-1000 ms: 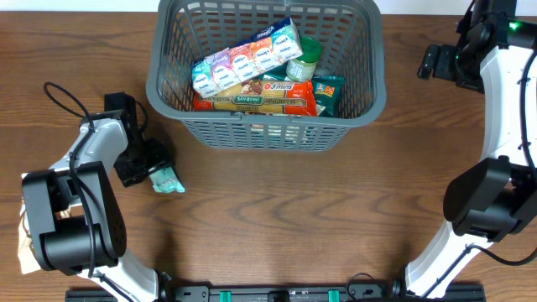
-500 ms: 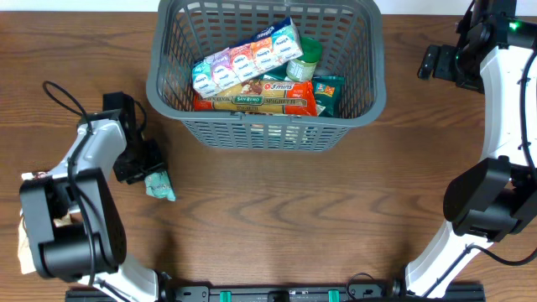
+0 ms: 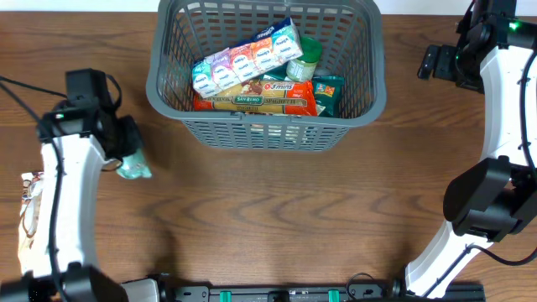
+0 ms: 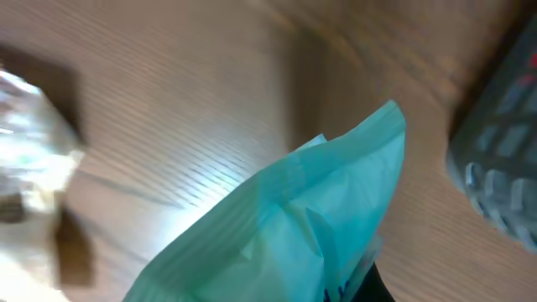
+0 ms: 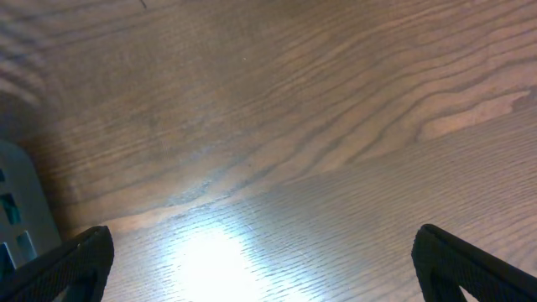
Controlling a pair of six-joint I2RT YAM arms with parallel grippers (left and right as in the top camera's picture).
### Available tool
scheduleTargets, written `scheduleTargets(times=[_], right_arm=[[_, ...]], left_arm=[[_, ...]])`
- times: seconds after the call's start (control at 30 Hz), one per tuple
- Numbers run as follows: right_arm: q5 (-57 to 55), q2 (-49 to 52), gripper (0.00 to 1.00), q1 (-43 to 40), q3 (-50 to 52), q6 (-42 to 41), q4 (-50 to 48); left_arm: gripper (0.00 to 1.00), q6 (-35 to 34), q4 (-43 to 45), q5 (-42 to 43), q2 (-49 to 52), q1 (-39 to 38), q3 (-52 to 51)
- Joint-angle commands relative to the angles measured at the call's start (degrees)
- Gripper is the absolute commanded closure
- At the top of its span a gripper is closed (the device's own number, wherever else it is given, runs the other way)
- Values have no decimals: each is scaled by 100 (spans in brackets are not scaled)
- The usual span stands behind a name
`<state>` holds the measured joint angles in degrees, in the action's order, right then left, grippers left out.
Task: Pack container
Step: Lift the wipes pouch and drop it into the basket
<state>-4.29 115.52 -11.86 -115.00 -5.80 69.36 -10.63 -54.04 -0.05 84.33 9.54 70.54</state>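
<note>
The container (image 3: 166, 88), a dark grey slotted basket, stands at the top middle of the table and holds several packets. Left of it my left gripper (image 3: 126, 153) is shut on a teal packet (image 3: 135, 169), whose lower end hangs out below the jaws. In the left wrist view that teal packet (image 4: 319, 218) fills the middle, with the container's wall (image 4: 503, 176) blurred at the right. My right gripper (image 3: 432, 60) hovers open at the far right, away from the container; its fingertips (image 5: 470, 268) stand wide apart over bare wood.
Inside the basket lie a multi-coloured box pack (image 3: 246, 57), a green-lidded jar (image 3: 305, 57), a spaghetti packet (image 3: 256, 99) and a green pack (image 3: 329, 92). A pale wrapped item (image 3: 29, 201) lies at the table's left edge. A basket corner (image 5: 15, 210) shows beside the right gripper.
My left gripper has shut on the teal packet. The arm has since swung up and to the left, carrying the packet along. The right arm has not moved.
</note>
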Motion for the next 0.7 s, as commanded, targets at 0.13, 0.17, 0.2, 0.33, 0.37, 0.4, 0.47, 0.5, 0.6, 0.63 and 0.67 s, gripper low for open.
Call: scheduleTargets(times=[0.13,0.17,0.2,0.33,0.37,0.4,0.47,0.5,0.6,0.63,0.67], right_arm=[[24,26,1,33,11,31,15],[24,26,1,33,11,31,20],[24,26,1,33,11,31,24],[24,26,1,31,11,31,35],[24,26,1,33,11,31,35],[24,26,1,33,11,31,35],[24,26,1,33,11,31,33],[24,26,1,33,11,31,31],[24,26,1,33,11,28,28],[24,26,1,33,11,28,31],[24,26,1,33,11,28,33]], left_arm=[[94,52,-229,-538,-553,2,1156],[94,55,-229,-540,-584,2,1274],[94,59,-227,-538,-603,2,1394],[94,267,-223,-535,-623,0,1923],[94,356,-203,-535,-623,0,2031],[94,463,-177,-533,-623,0,2133],[94,730,-61,-533,-623,-35,2310],[94,909,11,-527,-623,-70,2404],[94,1480,221,-492,-614,-267,2632],[94,1670,330,-490,-612,-350,2682],[94,1897,476,-492,-612,-459,2719]])
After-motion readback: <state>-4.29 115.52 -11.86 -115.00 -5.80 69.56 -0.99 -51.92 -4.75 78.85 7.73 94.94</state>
